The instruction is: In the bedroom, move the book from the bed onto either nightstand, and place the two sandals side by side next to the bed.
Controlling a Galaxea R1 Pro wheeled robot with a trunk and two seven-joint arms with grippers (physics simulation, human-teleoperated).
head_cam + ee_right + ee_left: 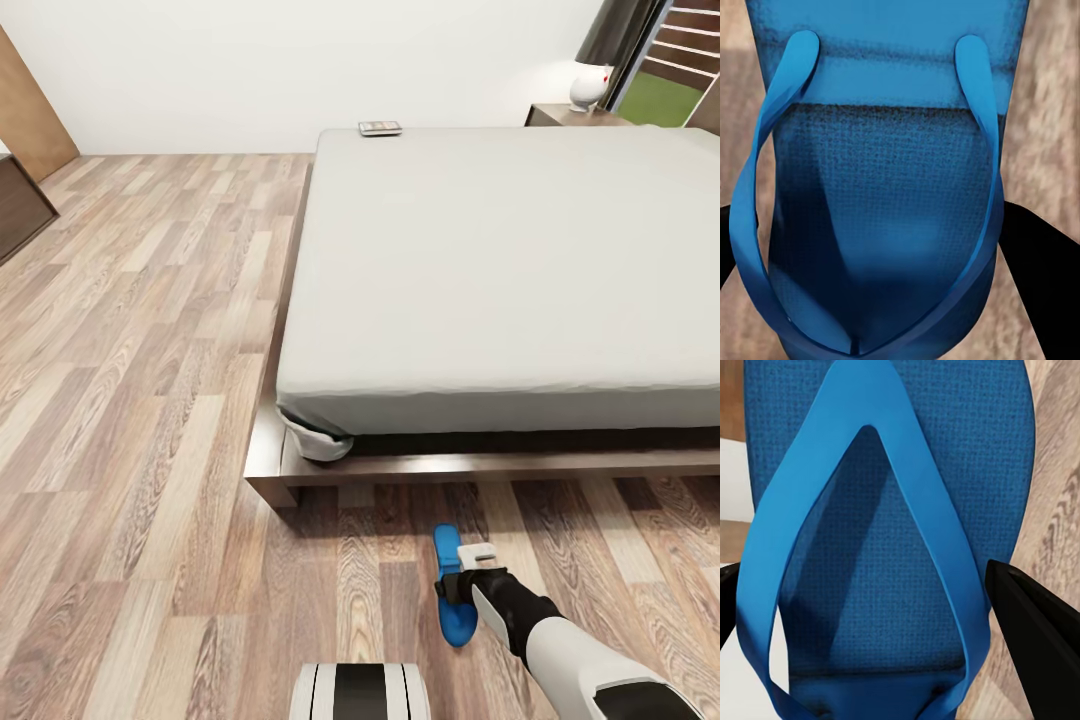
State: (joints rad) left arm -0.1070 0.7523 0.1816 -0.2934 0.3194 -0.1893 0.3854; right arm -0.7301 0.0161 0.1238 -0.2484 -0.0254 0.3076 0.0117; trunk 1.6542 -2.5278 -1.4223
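Head view, bed: the large low bed (500,260) with a smooth light grey mattress and a dark brown wooden platform frame takes up the middle and right of the mixed-tone wood plank floor (130,400).
Head view, book: a small thin paperback (380,128) lies flat at the far left corner of the mattress, by the white wall.
Head view, nightstand: a small dark brown wooden nightstand (560,115) stands beyond the bed's far right corner, with a white rounded lamp (590,88) on top.
Head view, right arm: the right gripper (462,580) is low over the floor just before the bed's near frame, around the flat bright blue sandal (452,590), which lies lengthwise pointing toward the bed.
Head view, other: a dark brown cabinet (20,205) stands at the left edge.
Left wrist view: a second blue sandal with a Y-shaped strap (881,532) sits very close between the two black fingers (1035,622) of the left gripper (870,607); the fingers stand at either side of the sole, and I cannot tell whether they press it.
Right wrist view: the blue sandal's textured sole and strap loops sit between the black fingers (1042,277), which flank both edges; whether they actually clamp it cannot be told.
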